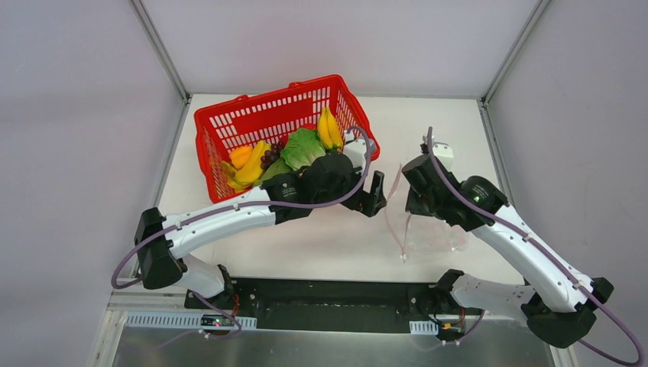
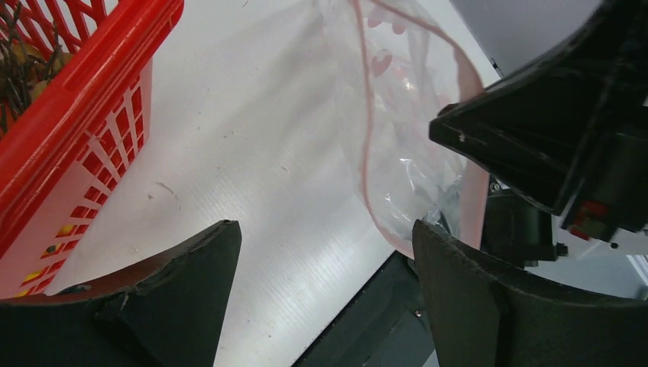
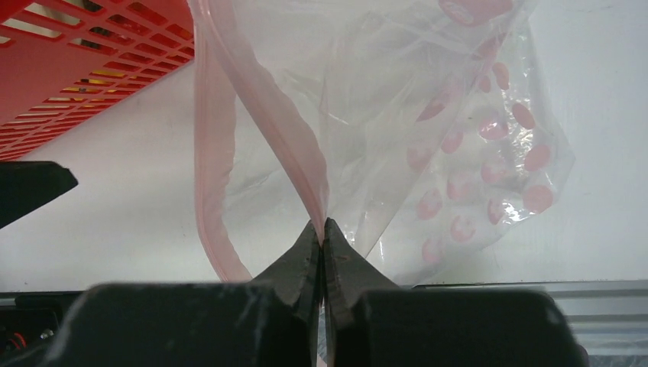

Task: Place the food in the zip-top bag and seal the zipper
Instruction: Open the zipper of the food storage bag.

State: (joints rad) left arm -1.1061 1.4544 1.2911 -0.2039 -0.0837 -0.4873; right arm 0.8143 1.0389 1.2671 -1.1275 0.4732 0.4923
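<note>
Right claw is holding up the zip-top bag (image 3: pixel 458 153) right of centre in the top view, clear, crinkly and pink-spotted, its mouth gaping with the pink zipper (image 3: pixel 210 153) curling in a loop. Pressing together, the right fingers (image 3: pixel 306 264) are pinching the zipper, while the left fingers (image 2: pixel 191 267) are hovering spread and empty beside the mouth. In the top view the food (image 1: pixel 302 147) is lying in the red basket (image 1: pixel 267 103) at upper left.

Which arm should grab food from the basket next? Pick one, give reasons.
Left. The left claw is open, empty and beside the basket holding the food. The right claw is shut on the zipper, holding the bag mouth open; letting go would likely drop it.
</note>
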